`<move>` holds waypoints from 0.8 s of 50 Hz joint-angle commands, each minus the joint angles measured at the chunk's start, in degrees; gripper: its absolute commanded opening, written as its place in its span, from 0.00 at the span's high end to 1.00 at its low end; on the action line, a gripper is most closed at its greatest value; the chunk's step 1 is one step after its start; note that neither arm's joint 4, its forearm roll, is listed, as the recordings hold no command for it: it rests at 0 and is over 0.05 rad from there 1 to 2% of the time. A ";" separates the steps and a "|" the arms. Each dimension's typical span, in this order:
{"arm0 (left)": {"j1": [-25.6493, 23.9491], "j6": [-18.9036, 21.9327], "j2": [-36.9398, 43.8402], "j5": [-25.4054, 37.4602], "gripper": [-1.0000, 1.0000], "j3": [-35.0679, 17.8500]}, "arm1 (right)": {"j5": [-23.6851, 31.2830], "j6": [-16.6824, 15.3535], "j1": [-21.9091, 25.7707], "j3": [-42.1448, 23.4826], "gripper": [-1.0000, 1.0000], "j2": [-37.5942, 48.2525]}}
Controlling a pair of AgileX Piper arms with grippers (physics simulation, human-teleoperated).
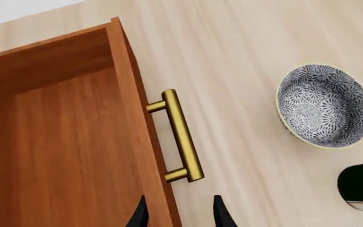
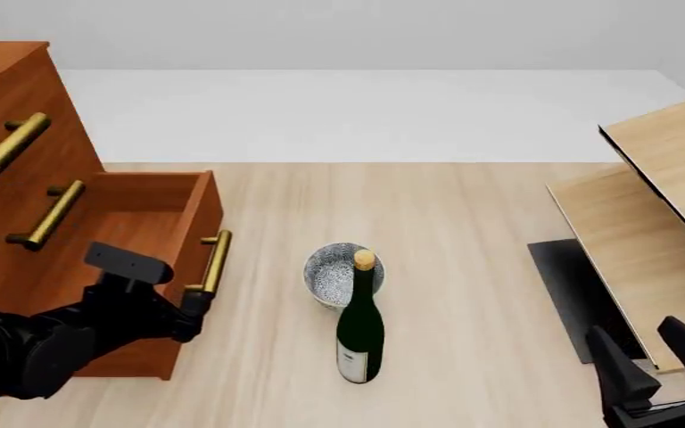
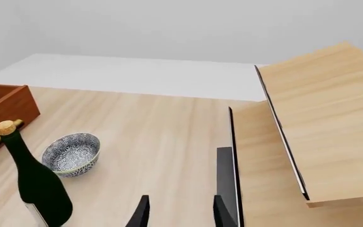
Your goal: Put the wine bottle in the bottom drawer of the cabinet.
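The wine bottle (image 2: 360,332) stands upright on the table, dark green with a tan cork, just in front of the bowl; it also shows in the right wrist view (image 3: 38,185) and as a dark edge in the left wrist view (image 1: 362,184). The cabinet (image 2: 10,134) stands at the left. Its bottom drawer (image 2: 140,223) is pulled out, and its inside (image 1: 62,151) is bare. My left gripper (image 2: 188,310) is open and empty, its fingers (image 1: 141,215) hovering by the near end of the drawer's brass handle (image 1: 181,136). My right gripper (image 2: 658,361) is open and empty at the near right, far from the bottle.
A speckled grey bowl (image 2: 340,275) sits right behind the bottle, to the right of the drawer handle (image 2: 211,263). Pale light-wood furniture with a black panel (image 2: 658,187) fills the right side. Two upper brass-handled drawers (image 2: 45,214) are shut.
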 commanded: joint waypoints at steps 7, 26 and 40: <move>-2.78 -1.43 0.35 -0.06 0.00 -0.28 | 0.76 -0.08 0.11 0.00 0.00 -0.62; -6.31 -2.17 1.13 0.15 0.00 -1.96 | 1.22 -0.09 0.20 0.00 0.00 -0.81; -8.77 -2.92 0.50 0.60 0.00 -2.26 | 1.40 -0.28 0.48 0.00 0.00 -0.69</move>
